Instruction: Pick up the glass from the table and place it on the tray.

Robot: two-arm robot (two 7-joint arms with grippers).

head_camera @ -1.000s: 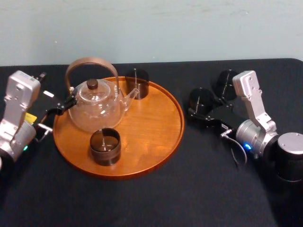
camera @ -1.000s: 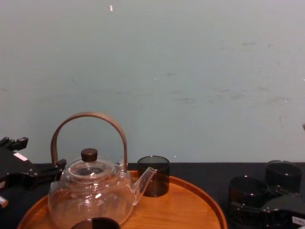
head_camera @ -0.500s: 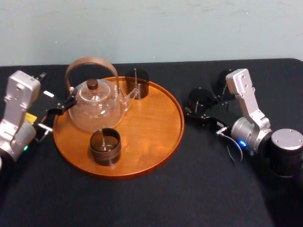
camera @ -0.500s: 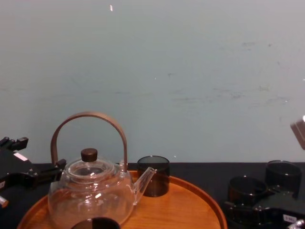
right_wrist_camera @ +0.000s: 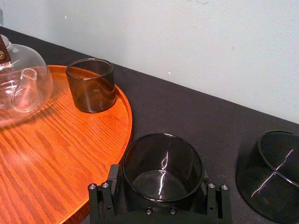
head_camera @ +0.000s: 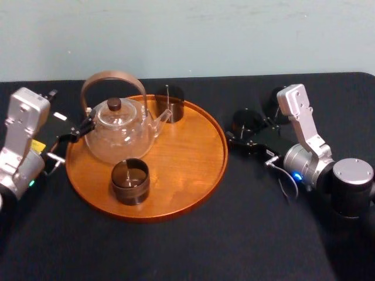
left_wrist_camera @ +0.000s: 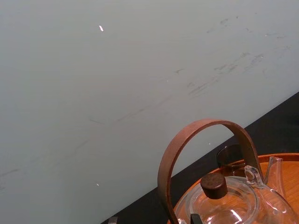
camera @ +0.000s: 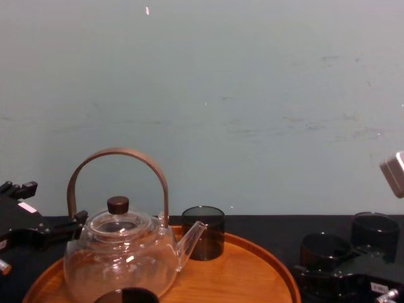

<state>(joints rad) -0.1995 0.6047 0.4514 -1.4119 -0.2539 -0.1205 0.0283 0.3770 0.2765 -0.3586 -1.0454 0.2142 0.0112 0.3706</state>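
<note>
A smoked dark glass [head_camera: 245,120] [right_wrist_camera: 162,158] [camera: 322,248] is just right of the round orange-brown wooden tray [head_camera: 193,158] [right_wrist_camera: 56,154] on the black table [head_camera: 176,246]. My right gripper [head_camera: 243,132] [right_wrist_camera: 159,186] is open around this glass, one finger on each side of its lower wall. I cannot tell whether the glass's base touches the table. My left gripper [head_camera: 73,137] is parked open at the tray's left edge, beside the teapot.
On the tray stand a clear glass teapot [head_camera: 117,134] [left_wrist_camera: 233,205] with a brown hoop handle and two dark glasses [head_camera: 170,102] [head_camera: 130,181]. Another dark glass [head_camera: 280,99] [right_wrist_camera: 275,168] stands on the table behind my right gripper. A pale wall closes off the back.
My right arm has shifted a little left toward the tray, and the glass between its fingers has moved with it. The left arm has stayed still.
</note>
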